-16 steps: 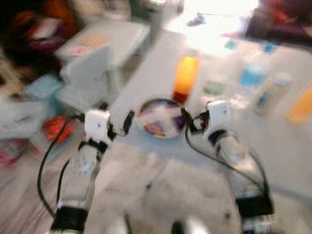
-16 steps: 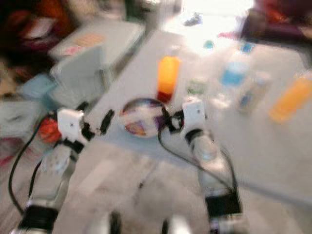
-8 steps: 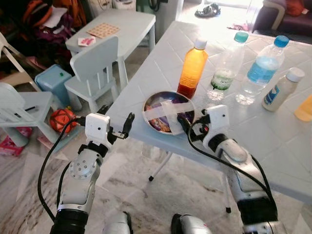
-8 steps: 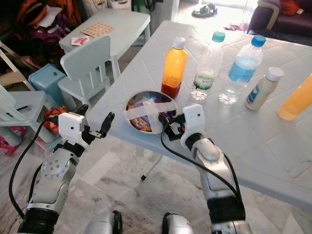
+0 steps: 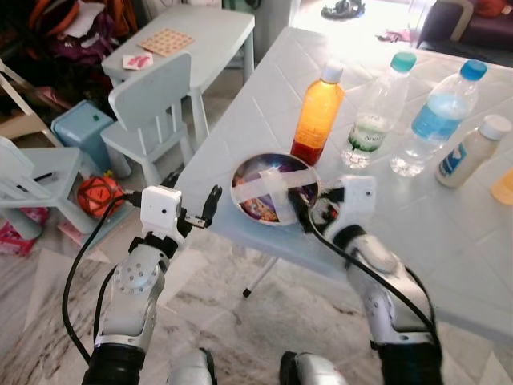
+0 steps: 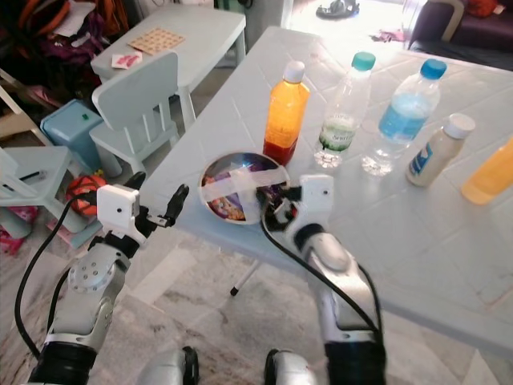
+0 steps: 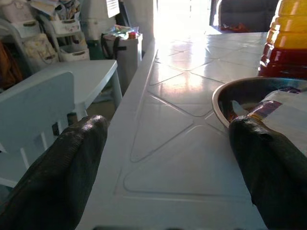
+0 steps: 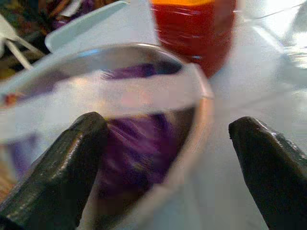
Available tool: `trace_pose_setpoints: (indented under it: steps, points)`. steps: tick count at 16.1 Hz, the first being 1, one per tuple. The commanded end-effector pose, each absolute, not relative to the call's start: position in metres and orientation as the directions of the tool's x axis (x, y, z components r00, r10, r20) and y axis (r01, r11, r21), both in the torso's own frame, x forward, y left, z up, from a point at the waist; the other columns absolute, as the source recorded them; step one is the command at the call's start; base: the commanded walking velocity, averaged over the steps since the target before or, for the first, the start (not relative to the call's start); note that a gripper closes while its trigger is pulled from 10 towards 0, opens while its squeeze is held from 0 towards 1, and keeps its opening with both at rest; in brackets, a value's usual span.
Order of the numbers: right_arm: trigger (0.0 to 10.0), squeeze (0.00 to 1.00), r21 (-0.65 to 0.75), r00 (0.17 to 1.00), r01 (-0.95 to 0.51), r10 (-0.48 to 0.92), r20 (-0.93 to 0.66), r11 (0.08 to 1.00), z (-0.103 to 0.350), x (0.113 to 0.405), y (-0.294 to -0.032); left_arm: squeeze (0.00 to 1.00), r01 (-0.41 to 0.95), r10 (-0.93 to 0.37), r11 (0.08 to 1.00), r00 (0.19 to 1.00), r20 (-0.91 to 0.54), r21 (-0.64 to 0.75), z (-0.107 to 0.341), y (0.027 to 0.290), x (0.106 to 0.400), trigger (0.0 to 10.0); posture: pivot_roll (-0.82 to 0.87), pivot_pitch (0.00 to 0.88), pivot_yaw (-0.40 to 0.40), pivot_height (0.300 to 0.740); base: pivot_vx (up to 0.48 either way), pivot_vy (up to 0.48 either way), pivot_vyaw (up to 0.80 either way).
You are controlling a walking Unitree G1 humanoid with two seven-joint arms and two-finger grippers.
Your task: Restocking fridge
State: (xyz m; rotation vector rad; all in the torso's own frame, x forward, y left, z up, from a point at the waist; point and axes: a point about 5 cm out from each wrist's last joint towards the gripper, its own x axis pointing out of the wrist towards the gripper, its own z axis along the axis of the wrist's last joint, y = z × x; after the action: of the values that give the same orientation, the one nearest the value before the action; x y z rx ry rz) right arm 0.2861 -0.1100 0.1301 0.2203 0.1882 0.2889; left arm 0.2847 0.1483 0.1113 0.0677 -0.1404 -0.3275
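A metal bowl [image 5: 268,186] with white tape crossed over purple contents sits near the front left corner of the white table [image 5: 256,96]. My right gripper [image 5: 303,207] is open at the bowl's right rim. In the right wrist view the rim [image 8: 201,110] lies between the two fingers, one over the bowl, one outside it. My left gripper [image 5: 192,194] is open, held off the table's left edge, level with the bowl [image 7: 254,103]. Behind the bowl stands an orange juice bottle [image 5: 317,116].
Along the table stand a clear teal-capped bottle [image 5: 375,108], a blue-capped water bottle [image 5: 437,120], a white bottle [image 5: 466,151] and an orange bottle [image 5: 503,186]. To the left are a small chair [image 5: 152,108], a child's table [image 5: 192,32], a blue stool [image 5: 80,132] and a red ball [image 5: 94,195].
The blurred, swinging view has steadied. My right gripper has edged in until its fingers straddle the bowl's rim. The left gripper keeps its place beside the table edge.
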Motion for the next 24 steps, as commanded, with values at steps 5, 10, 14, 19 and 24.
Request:
trace_pose_setpoints:
  steps: [5, 10, 14, 19, 24]
  points:
    - [10.0, 0.0, 0.292, 0.906, -0.349, 0.4, -0.136, 0.89, 0.145, 0.285, -0.089, 0.0, 0.305, -0.317, 0.947, 0.939, 0.135, 0.103, 0.114, 0.15, 0.286, 10.0, 0.03, 0.103, -0.005, 0.74, 0.0, 0.0, 0.0]
    - [10.0, 0.0, 0.245, 0.896, -0.312, 0.37, -0.247, 0.918, 0.129, 0.275, -0.104, 0.0, 0.304, -0.316, 0.947, 0.939, 0.134, 0.1, 0.113, 0.15, 0.285, 10.0, 0.02, 0.105, -0.004, 0.74, 0.0, 0.0, 0.0]
    - [10.0, 0.0, 0.227, 0.898, -0.271, 0.331, -0.289, 0.935, 0.127, 0.263, -0.123, 0.0, 0.315, -0.326, 0.944, 0.936, 0.134, 0.095, 0.113, 0.147, 0.287, 10.0, 0.0, 0.108, 0.0, 0.74, 0.0, 0.0, 0.0]
    - [10.0, 0.0, 0.231, 0.889, -0.267, 0.332, -0.315, 0.936, 0.134, 0.244, -0.129, 0.0, 0.352, -0.362, 0.931, 0.923, 0.133, 0.094, 0.114, 0.139, 0.289, 10.0, -0.02, 0.105, 0.004, 0.74, 0.0, 0.0, 0.0]
    - [10.0, 0.0, 0.225, 0.906, -0.233, 0.295, -0.303, 0.946, 0.14, 0.24, -0.137, 0.0, 0.49, -0.5, 0.863, 0.864, 0.061, 0.125, 0.107, 0.123, 0.283, 10.0, -0.02, 0.101, 0.014, 0.74, 0.0, 0.0, 0.0]
